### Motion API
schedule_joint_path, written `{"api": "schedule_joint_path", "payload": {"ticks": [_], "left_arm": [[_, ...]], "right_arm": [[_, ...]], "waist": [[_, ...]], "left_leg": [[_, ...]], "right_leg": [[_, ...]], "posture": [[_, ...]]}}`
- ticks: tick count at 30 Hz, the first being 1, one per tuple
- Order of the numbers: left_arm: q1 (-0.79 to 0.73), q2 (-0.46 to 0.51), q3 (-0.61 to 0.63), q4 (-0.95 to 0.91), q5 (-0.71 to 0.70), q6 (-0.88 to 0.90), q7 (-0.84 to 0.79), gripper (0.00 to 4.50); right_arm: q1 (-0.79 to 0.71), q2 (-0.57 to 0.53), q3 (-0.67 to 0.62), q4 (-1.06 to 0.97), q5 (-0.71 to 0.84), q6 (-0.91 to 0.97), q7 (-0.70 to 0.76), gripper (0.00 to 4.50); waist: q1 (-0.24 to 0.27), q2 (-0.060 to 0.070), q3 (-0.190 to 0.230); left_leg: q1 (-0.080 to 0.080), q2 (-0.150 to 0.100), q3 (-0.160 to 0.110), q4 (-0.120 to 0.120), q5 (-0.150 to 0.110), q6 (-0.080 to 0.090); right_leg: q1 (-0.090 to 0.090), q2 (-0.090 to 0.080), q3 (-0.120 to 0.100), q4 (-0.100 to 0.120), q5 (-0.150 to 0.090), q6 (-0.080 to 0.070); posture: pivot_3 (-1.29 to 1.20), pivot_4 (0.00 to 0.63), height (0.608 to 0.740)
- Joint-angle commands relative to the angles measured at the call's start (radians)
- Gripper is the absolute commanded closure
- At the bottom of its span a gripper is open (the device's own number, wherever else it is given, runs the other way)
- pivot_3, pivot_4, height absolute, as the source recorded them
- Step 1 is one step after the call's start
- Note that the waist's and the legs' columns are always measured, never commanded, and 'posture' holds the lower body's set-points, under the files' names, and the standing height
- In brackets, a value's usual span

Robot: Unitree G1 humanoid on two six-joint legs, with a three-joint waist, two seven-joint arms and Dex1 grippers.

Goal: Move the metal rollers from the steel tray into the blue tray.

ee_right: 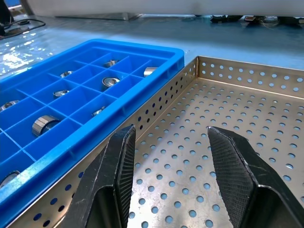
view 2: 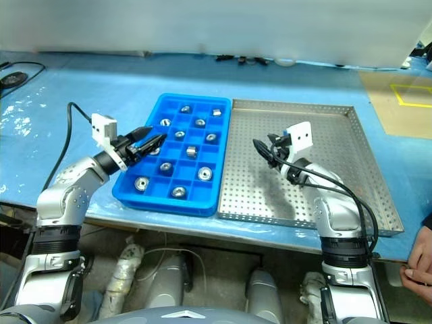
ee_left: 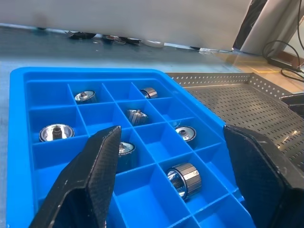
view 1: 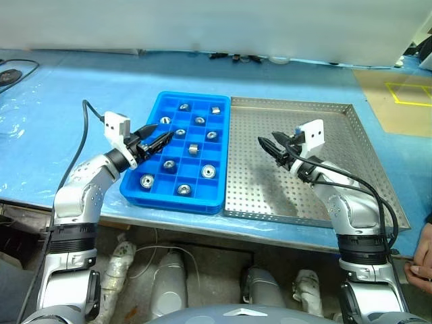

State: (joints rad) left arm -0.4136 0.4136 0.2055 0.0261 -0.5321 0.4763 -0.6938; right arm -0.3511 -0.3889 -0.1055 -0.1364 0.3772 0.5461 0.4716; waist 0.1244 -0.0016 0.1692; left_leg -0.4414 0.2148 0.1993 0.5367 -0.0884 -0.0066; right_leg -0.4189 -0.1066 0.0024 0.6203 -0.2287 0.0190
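My left pincer (view 1: 156, 140) hangs with its fingers spread and empty over the left edge of the blue tray (view 1: 132, 191). My right pincer (view 1: 268, 147) hangs parted and empty above the steel tray (view 1: 351, 142), whose perforated floor lies bare. The metal rollers (view 1: 193, 148) sit singly in the blue tray's compartments. The two trays touch side by side near the tabletop's (view 1: 61, 94) front edge. Black cables (view 1: 13, 71) lie at its far left corner, and a person's hand (view 1: 422, 260) shows at the front right.
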Motion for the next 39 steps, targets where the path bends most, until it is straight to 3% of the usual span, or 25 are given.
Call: {"api": "schedule_joint_path", "payload": {"ticks": [1,24,25,26,29,33,35,39], "left_arm": [[-0.012,0.002,0.017,-0.041,-0.018,-0.020,0.003,0.90],[-0.083,0.027,-0.010,0.049,0.001,-0.031,-0.048,0.90],[-0.086,0.025,-0.011,0.050,0.001,-0.031,-0.048,0.90],[-0.088,0.024,-0.011,0.052,0.001,-0.031,-0.049,0.90],[-0.091,0.021,-0.014,0.056,0.000,-0.032,-0.052,0.90],[-0.095,0.013,-0.024,0.064,0.003,-0.035,-0.056,0.90],[-0.099,0.011,-0.027,0.067,0.002,-0.035,-0.058,0.90],[-0.110,0.010,-0.032,0.080,0.003,-0.037,-0.064,0.90]], "right_arm": [[-0.024,-0.018,-0.025,-0.032,0.013,0.000,0.005,1.97],[0.012,0.006,-0.069,-0.053,0.002,-0.046,-0.078,1.97],[0.010,0.005,-0.068,-0.051,-0.004,-0.050,-0.084,1.97],[0.009,0.004,-0.067,-0.050,-0.009,-0.053,-0.088,1.97],[0.009,-0.002,-0.064,-0.053,-0.012,-0.052,-0.092,1.97],[0.012,-0.016,-0.068,-0.037,-0.039,-0.052,-0.115,1.97],[0.014,-0.018,-0.067,-0.039,-0.044,-0.053,-0.121,1.97],[0.021,-0.017,-0.060,-0.049,-0.045,-0.050,-0.118,1.97]], "waist": [[0.000,0.000,0.000],[-0.006,0.000,0.000],[0.002,0.000,0.000],[0.009,-0.001,0.000],[0.013,-0.001,0.000],[0.001,-0.002,0.000],[-0.022,-0.004,0.000],[-0.037,-0.003,0.000]], "left_leg": [[0.000,0.000,0.000,0.000,0.000,0.000],[0.000,0.000,0.001,0.001,0.000,0.000],[0.002,0.002,0.005,0.002,0.000,0.000],[0.005,0.009,0.017,0.007,-0.002,-0.003],[0.009,0.025,0.043,0.023,-0.015,-0.011],[0.012,0.030,0.049,0.043,-0.036,-0.015],[0.012,0.028,0.043,0.042,-0.037,-0.015],[0.006,0.022,0.022,0.041,-0.037,-0.015]], "right_leg": [[0.000,0.000,0.000,0.000,0.000,0.000],[0.000,0.000,0.001,0.000,0.000,0.000],[-0.001,0.002,0.006,0.000,0.000,0.000],[-0.005,0.015,0.028,0.001,0.001,0.002],[-0.021,0.039,0.064,0.002,0.006,0.012],[-0.038,0.064,0.106,0.004,0.018,0.015],[-0.041,0.065,0.111,0.003,0.022,0.014],[-0.039,0.061,0.096,0.003,0.026,0.007]], "posture": [[0.06,0.150,0.740],[-0.02,0.150,0.740],[-0.03,0.150,0.740],[-0.03,0.150,0.740],[-0.03,0.150,0.740],[-0.04,0.150,0.740],[-0.05,0.150,0.740],[-0.05,0.150,0.740]]}}
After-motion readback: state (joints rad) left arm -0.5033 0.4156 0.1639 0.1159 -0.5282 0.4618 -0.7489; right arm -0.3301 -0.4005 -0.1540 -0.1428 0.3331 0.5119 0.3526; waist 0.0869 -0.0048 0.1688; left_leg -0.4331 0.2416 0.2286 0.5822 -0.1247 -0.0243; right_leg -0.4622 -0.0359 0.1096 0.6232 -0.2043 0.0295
